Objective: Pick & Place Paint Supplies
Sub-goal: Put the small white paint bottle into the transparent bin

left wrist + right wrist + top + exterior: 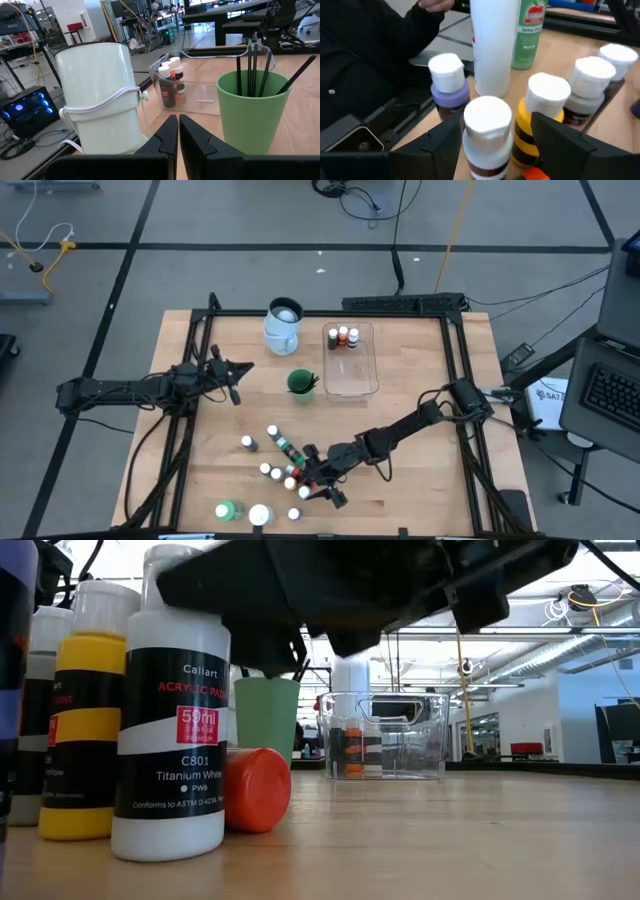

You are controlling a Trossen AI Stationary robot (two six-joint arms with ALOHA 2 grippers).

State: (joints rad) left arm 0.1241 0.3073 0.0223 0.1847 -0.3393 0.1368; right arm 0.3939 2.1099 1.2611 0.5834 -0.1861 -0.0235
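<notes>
We've got the jug (283, 326) at the far edge of the desk (420, 380), the tub (351, 360) just right of it with three bottles (342, 337) in its far end. The cup (301, 382) with brushes (254, 67) in it sits nearer us, between jug and tub. The bottle cluster (283, 463) is near the front edge, and the right gripper (322, 485) has its fingers either side of one bottle (487, 134) there
</notes>
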